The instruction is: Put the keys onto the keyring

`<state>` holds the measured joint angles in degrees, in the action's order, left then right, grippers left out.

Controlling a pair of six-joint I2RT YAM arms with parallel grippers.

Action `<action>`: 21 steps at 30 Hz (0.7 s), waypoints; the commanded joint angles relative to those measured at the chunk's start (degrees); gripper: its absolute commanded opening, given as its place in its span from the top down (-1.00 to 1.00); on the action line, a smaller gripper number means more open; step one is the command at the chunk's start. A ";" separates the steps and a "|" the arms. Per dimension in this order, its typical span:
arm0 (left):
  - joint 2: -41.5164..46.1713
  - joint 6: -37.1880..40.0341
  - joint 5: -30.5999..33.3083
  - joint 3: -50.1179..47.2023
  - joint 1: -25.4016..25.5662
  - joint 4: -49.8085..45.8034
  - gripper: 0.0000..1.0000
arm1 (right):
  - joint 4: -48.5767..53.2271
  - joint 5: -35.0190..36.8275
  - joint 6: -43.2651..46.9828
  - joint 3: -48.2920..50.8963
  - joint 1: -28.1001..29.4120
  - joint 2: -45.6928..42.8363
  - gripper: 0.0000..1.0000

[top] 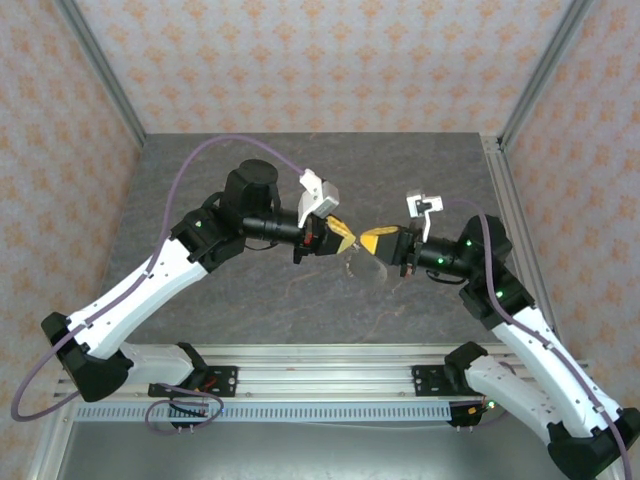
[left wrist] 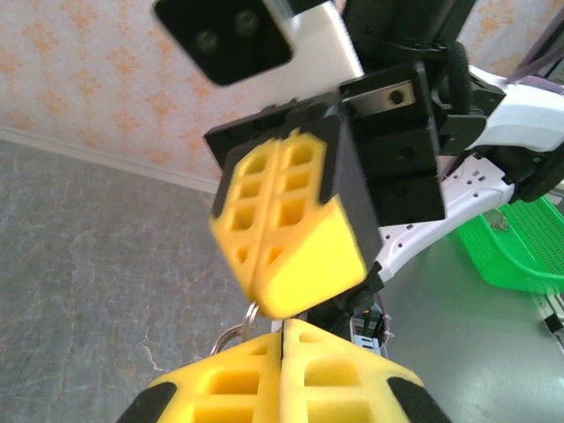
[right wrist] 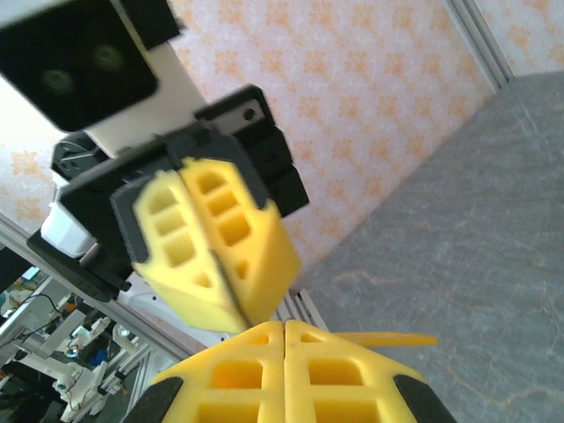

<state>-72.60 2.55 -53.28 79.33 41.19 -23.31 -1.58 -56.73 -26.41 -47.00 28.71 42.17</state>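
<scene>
From above, the left fingers (top: pixel 343 234) and right fingers (top: pixel 373 241) are meeting tip to tip over the table (top: pixel 300 305); the left wrist view is showing its pressed-together pair apparently steadying the keyring (left wrist: pixel 240 332), and the right wrist view its shut pair seemingly presenting the key (right wrist: pixel 392 338) for threading.

The left arm (top: pixel 150 280) and right arm (top: pixel 535 345) were bent at the elbow and reached inward above the middle of the worktop (top: pixel 250 310). There the left gripper (top: pixel 343 232) and right gripper (top: pixel 370 241) faced each other tip to tip, nearly touching, each with its jaws pressed together.
</scene>
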 commanded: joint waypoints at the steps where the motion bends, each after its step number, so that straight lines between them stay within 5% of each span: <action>1: 1.30 -0.95 2.60 -0.30 -0.58 -0.21 0.54 | -8.91 0.24 -1.35 0.43 0.29 -1.52 1.00; 4: 2.24 -2.77 1.97 -1.67 -1.25 2.31 0.31 | -11.62 -0.75 -1.92 0.99 0.30 -1.44 1.00; 12: 1.68 -4.53 -2.54 -1.20 -2.17 4.98 0.47 | -15.14 -2.26 -2.07 1.89 0.29 -1.22 1.00; 21: 0.26 -6.23 -6.78 0.59 -2.17 5.79 0.31 | -19.28 -3.91 -3.18 2.88 0.30 0.19 1.00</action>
<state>-71.75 -2.87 -56.99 77.87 39.31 -19.40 -15.33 -58.72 -28.95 -44.29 28.71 42.30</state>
